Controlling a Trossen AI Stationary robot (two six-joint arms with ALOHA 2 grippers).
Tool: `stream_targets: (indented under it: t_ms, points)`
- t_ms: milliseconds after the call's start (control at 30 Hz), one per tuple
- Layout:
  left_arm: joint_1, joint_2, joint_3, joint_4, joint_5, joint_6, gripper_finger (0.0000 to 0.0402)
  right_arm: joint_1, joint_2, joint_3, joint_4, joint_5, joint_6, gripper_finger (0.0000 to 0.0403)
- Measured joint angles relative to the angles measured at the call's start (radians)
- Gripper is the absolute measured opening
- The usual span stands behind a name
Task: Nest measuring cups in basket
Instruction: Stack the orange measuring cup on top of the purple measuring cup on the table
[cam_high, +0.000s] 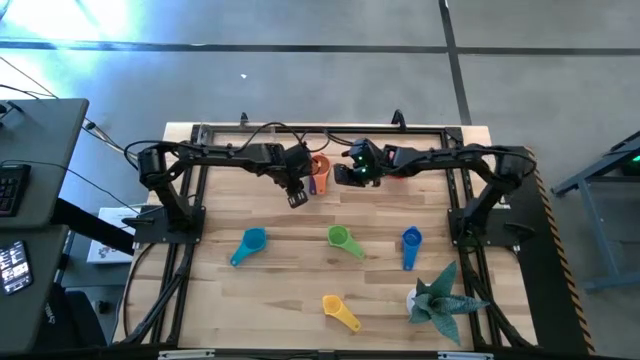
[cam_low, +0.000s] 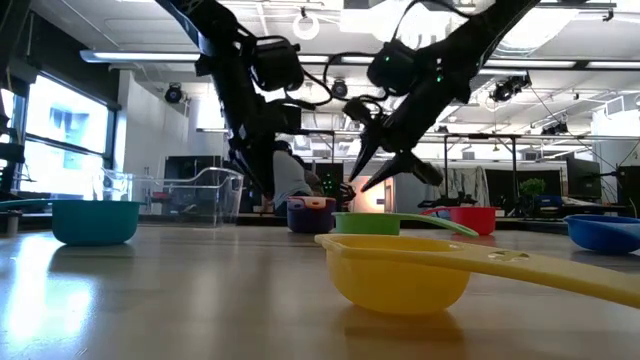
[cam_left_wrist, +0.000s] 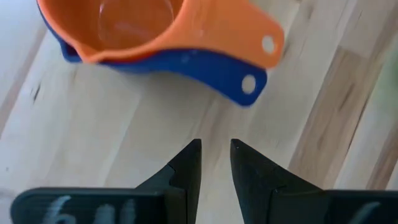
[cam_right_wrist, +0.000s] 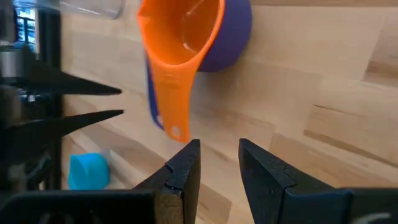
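I see only an orange cup (cam_left_wrist: 155, 28) nested in a dark blue one (cam_left_wrist: 205, 71) on the bench (cam_high: 290, 290), outside the basket (cam_low: 190, 195); five cups remain loose, and both my fingers (cam_left_wrist: 186, 171) hang slightly spread, empty.

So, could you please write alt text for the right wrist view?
An orange measuring cup sits nested in a purple measuring cup on the wooden table, just beyond the right gripper, whose fingers are slightly apart. The left gripper and a light blue measuring cup appear alongside.

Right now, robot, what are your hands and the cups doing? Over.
Left gripper and right gripper both empty, barely open, by the orange cup nested in a purple-blue cup. Other cups loose. Nothing blocking.
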Motion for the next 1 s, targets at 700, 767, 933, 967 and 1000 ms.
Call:
stream_targets:
  t_ms: [700,767,933,967,1000]
  points:
    - [0.058,0.083,-0.003,0.099,0.007,-0.018,0.0076,0.001,0.144,-0.001,0.175,0.042,0.048,0.0101]
    - [0.058,0.084,-0.003,0.114,0.007,-0.018,0.0076,0.001,0.145,-0.001,0.17,0.045,0.052,0.0101]
    - [0.058,0.084,-0.003,0.146,0.007,-0.038,0.0076,0.007,0.156,-0.001,0.199,0.056,0.073,0.0101]
    - [0.058,0.084,-0.003,0.15,0.007,-0.044,0.0076,0.008,0.158,0.0,0.202,0.063,0.081,0.0101]
    - [0.057,0.084,-0.003,0.153,0.007,-0.045,0.0076,0.008,0.159,0.0,0.199,0.063,0.096,0.0101]
